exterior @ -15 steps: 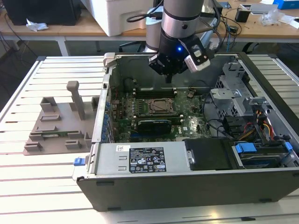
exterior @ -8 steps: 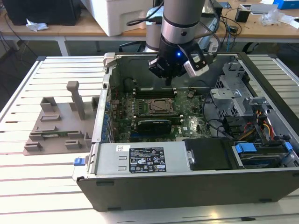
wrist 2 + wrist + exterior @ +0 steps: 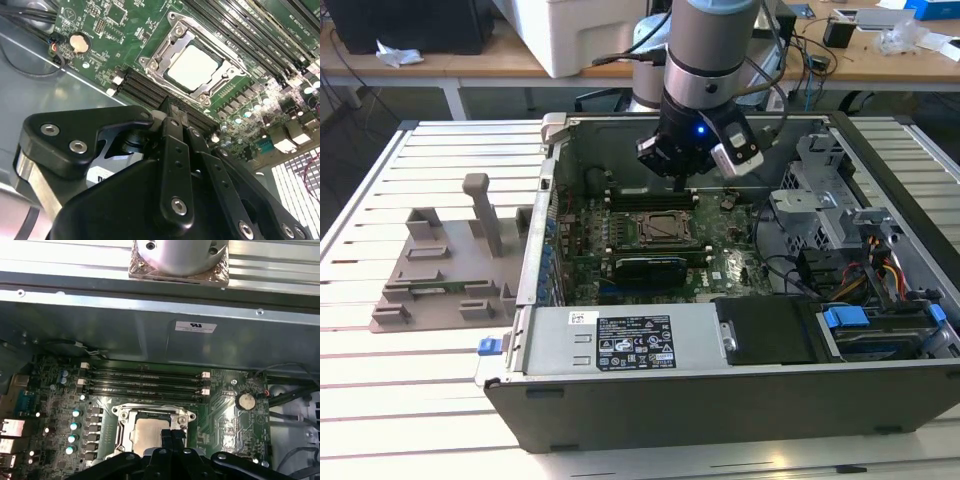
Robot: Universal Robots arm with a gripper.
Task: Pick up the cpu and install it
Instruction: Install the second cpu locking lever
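Observation:
The cpu (image 3: 194, 67), a flat square chip with a pale metal top, lies in its socket on the green motherboard (image 3: 125, 20) inside the open computer case (image 3: 720, 400). A silver metal frame (image 3: 150, 62) surrounds it. In the first wrist view the cpu (image 3: 150, 432) sits just beyond my fingertips. My gripper (image 3: 172, 107) hangs over the board beside the socket, a little above it, with its two black fingers together and nothing visible between them. In the exterior view the gripper (image 3: 680, 185) hovers above the socket (image 3: 655, 228), near the case's far wall.
Memory slots (image 3: 142, 382) run between the socket and the case wall. A coin cell (image 3: 245, 400) sits beside them. A black expansion card (image 3: 650, 265) lies nearer the power supply (image 3: 620, 340). A drive cage (image 3: 830, 200) with cables fills the exterior view's right. A grey block with posts (image 3: 450, 260) stands outside on the slatted table.

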